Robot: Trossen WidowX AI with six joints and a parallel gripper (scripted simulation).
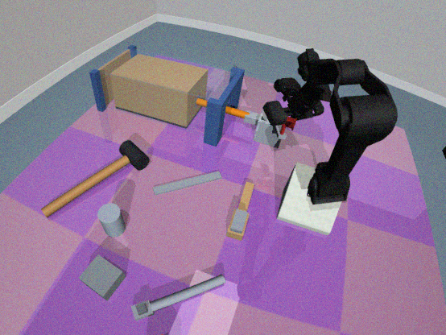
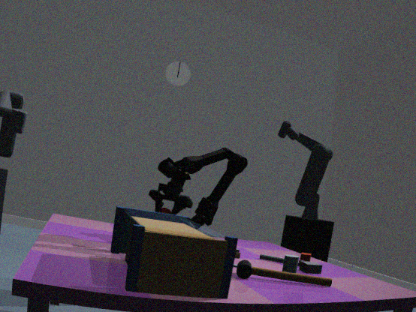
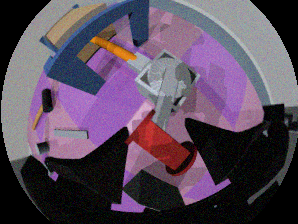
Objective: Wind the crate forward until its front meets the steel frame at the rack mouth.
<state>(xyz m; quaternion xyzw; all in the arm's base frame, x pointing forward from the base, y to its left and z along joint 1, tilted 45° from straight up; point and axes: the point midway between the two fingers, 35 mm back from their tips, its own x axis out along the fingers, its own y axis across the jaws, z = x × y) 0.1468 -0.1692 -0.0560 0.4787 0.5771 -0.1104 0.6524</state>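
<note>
The tan crate (image 1: 157, 90) (image 2: 169, 226) sits flat in the rack, with a gap between its front and the blue steel frame (image 1: 215, 121) (image 3: 75, 75). An orange strap (image 1: 236, 112) (image 3: 117, 49) runs from the crate under the frame's crossbar to the grey winch (image 1: 265, 134). The winch handle's grey arm (image 3: 162, 107) stands over the winch top; whether its key is fully down is hidden. Its red grip (image 3: 167, 150) (image 1: 291, 122) sticks out to the side. My gripper (image 1: 287, 124) (image 2: 167, 211) (image 3: 157, 126) is open around this red grip, one finger on each side.
A mallet (image 1: 86, 181) (image 2: 289, 276), a flat grey bar (image 1: 187, 183) (image 3: 71, 134), a wooden-handled tool (image 1: 239, 221), a grey cylinder (image 1: 113, 221), a grey block (image 1: 102, 277) and a socket-ended bar (image 1: 185, 294) lie or stand away from the winch. The arm stands on a white plate (image 1: 298, 213).
</note>
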